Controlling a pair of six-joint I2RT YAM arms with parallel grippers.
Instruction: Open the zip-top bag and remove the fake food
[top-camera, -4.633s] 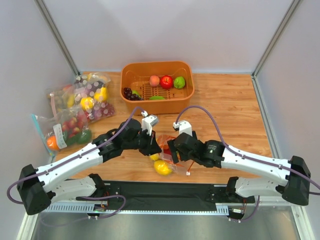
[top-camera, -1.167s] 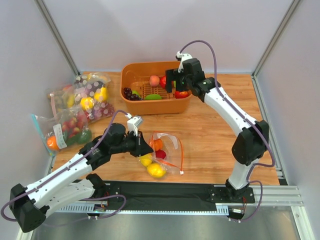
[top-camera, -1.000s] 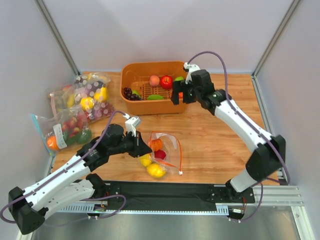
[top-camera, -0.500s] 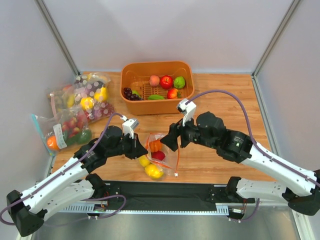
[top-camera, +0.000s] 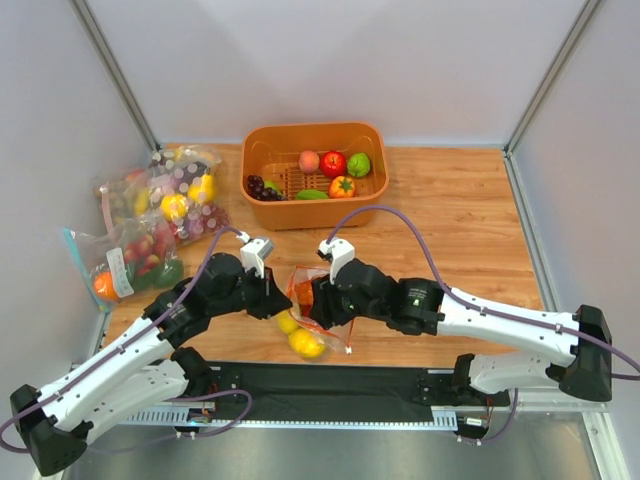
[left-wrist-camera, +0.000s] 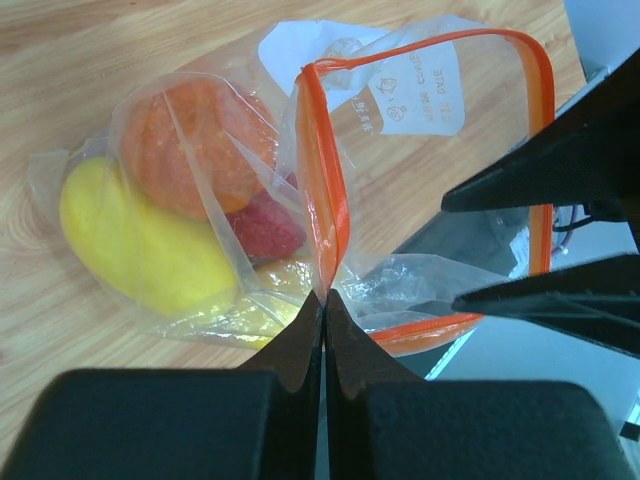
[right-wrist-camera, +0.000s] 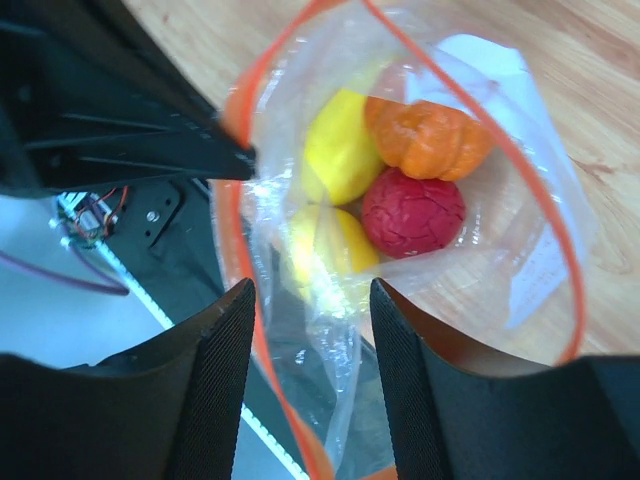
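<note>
Wide wooden table (top-camera: 450, 230) out front, and both arms are folded in low over its near centre. At the far side sits the orange basket (top-camera: 310, 212), holding a peach (top-camera: 309, 161), a red apple (top-camera: 333, 163), a green fruit (top-camera: 358, 164), dark grapes (top-camera: 262, 187) and an orange-red pepper (top-camera: 342, 186). Two stuffed bags lie against the left wall: the grape bag (top-camera: 180, 190) farther back, the blue-zipped bag (top-camera: 125, 265) nearer. The zip-top bag (top-camera: 300, 285) is at the near edge in the middle, right between the two grippers, its orange-red zip strip gaping in a wide loop. The left gripper (left-wrist-camera: 324, 295) has its fingers pressed tight together on the bag's plastic rim just below the strip, holding that side of the mouth up. The right gripper (right-wrist-camera: 310, 290) hangs over the opening with its fingers spread apart, gripping nothing. Down inside the bag is the fake food: two yellow lemon-like pieces (right-wrist-camera: 340, 150), an orange pepper (right-wrist-camera: 430, 135) and a small red fruit (right-wrist-camera: 412, 212), all bunched together and touching.
</note>
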